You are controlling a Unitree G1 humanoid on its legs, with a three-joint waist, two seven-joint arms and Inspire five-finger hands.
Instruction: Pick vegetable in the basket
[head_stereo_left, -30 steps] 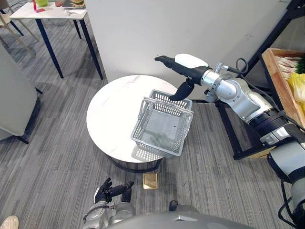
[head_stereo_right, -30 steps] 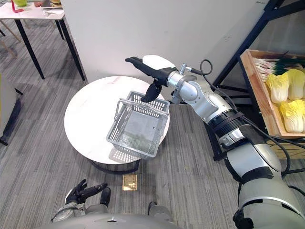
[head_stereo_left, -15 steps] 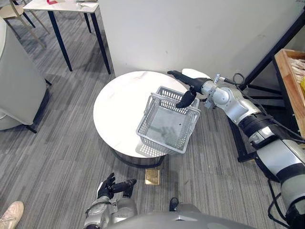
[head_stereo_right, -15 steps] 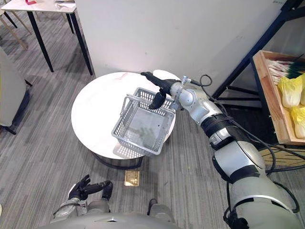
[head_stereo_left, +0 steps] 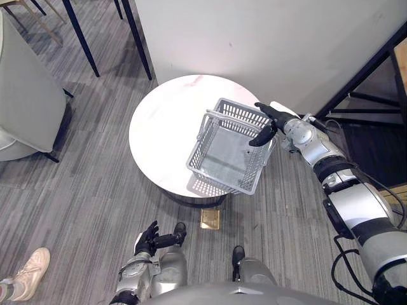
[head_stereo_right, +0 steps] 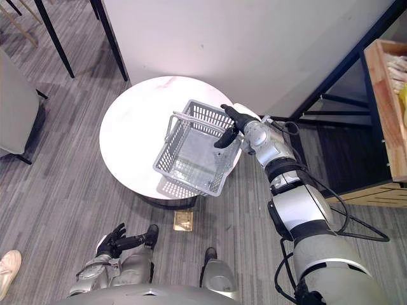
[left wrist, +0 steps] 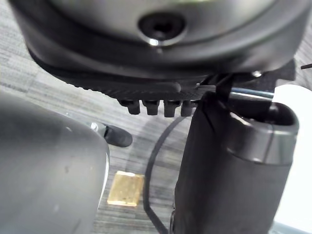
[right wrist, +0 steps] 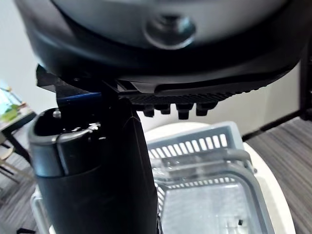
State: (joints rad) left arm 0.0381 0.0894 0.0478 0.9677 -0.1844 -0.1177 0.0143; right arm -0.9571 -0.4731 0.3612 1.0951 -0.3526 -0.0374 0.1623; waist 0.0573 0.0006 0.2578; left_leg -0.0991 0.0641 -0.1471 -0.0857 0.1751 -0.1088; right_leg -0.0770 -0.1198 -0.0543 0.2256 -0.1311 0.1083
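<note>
A grey wire basket (head_stereo_left: 216, 186) stands on the right part of a round white table (head_stereo_left: 162, 127) and looks to hold nothing. My right hand (head_stereo_left: 270, 121) hovers at the basket's far right corner, open, with fingers straight and the thumb hanging down by the rim. I cannot tell whether the thumb touches the rim. The right wrist view looks past that hand onto the basket (right wrist: 204, 146). Yellow-green vegetables (head_stereo_right: 402, 95) lie in a wooden crate (head_stereo_right: 386, 108) far to the right. In front of the table, my left hand (head_stereo_left: 156, 238) hangs open and idle.
A black rack frame (head_stereo_left: 365, 70) stands right of the table beneath the crate. A small gold plate (head_stereo_left: 210, 219) lies on the carpet in front of the table. At the left stand a grey seat (head_stereo_left: 25, 95) and dark table legs (head_stereo_left: 137, 38). A person's shoe (head_stereo_left: 28, 273) shows lower left.
The camera has shifted. My right hand has come down toward the basket's far right corner. The left hand and basket have stayed put.
</note>
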